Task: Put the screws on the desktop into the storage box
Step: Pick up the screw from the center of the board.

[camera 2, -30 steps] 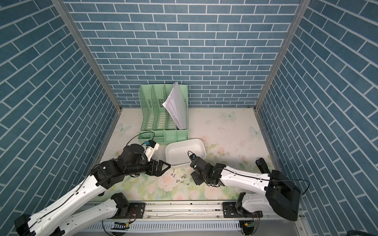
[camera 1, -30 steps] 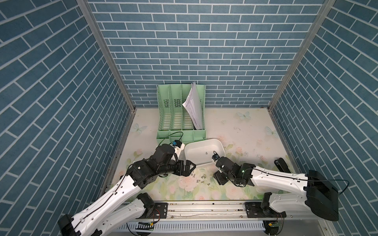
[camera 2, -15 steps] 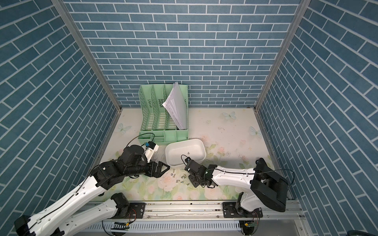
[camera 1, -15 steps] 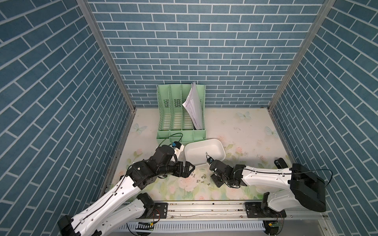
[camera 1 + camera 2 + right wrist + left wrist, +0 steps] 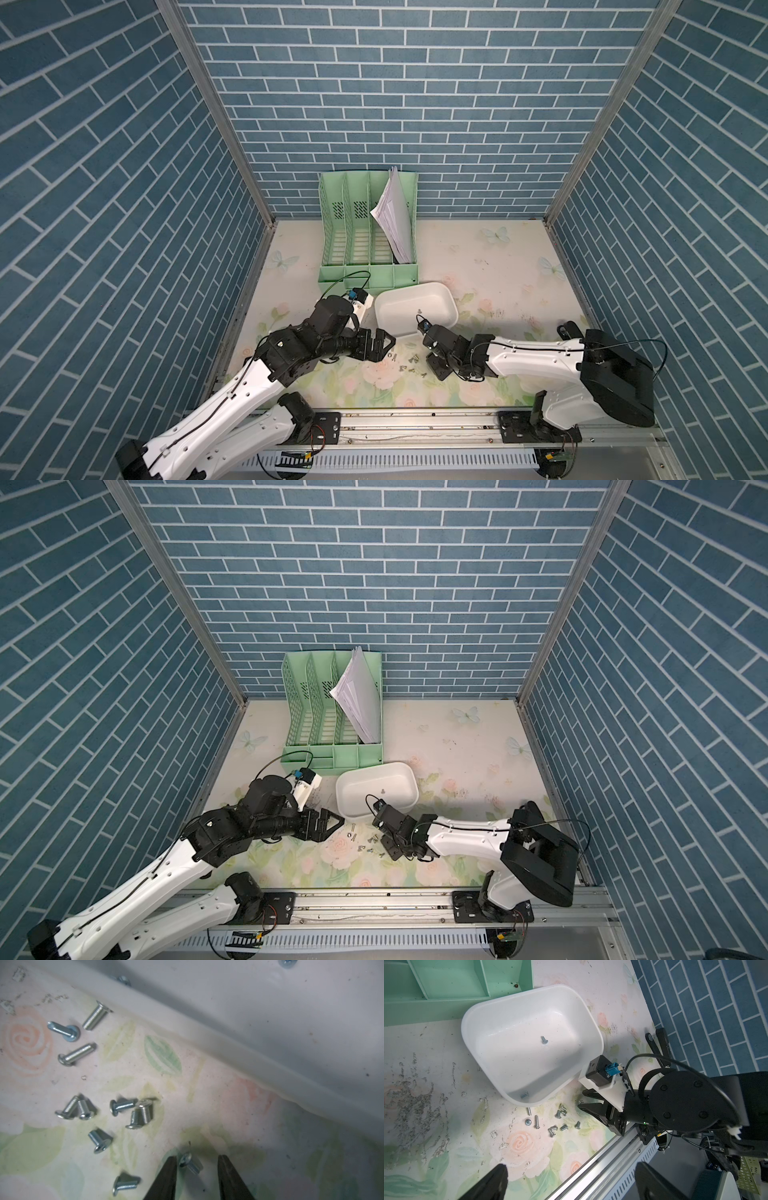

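Note:
Several small metal screws (image 5: 409, 365) (image 5: 365, 845) lie scattered on the floral desktop (image 5: 498, 266), just in front of the white storage box (image 5: 395, 320). Two screws (image 5: 544, 1040) lie inside the box. My right gripper (image 5: 197, 1157) is down at the desktop with its fingers either side of one screw (image 5: 190, 1162). That screw lies close to one finger, with a gap to the other. In both top views the right gripper (image 5: 434, 368) sits at the right edge of the cluster. My left gripper (image 5: 388, 343) (image 5: 571, 1167) hovers wide open at the cluster's left, holding nothing.
A mint-green file organiser (image 5: 368, 232) holding papers stands behind the box, touching its far rim. A patch of dark scratch marks (image 5: 415, 1088) lies left of the box. An aluminium rail (image 5: 415, 419) runs along the front edge. Brick walls close in three sides.
My right gripper has shifted left and down onto the desktop at the screws, and its fingers have drawn closer together around one screw. The left arm has not moved.

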{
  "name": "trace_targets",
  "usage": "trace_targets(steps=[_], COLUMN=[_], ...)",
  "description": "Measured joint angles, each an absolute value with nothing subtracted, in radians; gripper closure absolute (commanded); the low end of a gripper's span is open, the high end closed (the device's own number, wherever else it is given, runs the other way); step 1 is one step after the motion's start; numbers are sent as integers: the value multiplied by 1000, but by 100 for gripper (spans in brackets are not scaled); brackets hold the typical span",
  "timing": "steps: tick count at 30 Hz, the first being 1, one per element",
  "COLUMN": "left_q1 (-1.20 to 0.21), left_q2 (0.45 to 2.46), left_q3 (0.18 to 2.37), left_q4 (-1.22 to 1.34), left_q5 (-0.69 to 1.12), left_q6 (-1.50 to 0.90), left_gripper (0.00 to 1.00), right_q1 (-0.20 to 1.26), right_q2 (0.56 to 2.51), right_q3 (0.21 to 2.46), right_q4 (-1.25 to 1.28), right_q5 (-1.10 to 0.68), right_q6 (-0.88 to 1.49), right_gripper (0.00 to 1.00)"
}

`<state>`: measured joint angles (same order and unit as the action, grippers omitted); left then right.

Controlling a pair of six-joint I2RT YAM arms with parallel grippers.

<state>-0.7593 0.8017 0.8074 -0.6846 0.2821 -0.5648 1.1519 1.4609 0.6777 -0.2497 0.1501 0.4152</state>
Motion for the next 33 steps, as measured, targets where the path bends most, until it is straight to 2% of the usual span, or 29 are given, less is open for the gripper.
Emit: trace_targets(steps=[9, 20, 33], left_q1=[-759, -759, -759], left_q2=[809, 827, 841], left_q3=[807, 807, 807], left_q4=[-684, -683, -678], left_q5=[282, 282, 282], left_q6=[-564, -557, -552], left_gripper=[0, 0, 0], right_q1=[1152, 1153, 1154], right_q2=[1480, 1483, 1445], right_q3=[678, 677, 665], right_q4=[-242, -236, -236], right_q5=[146, 142, 143], right_q6=[415, 416, 416], right_gripper=[68, 81, 84])
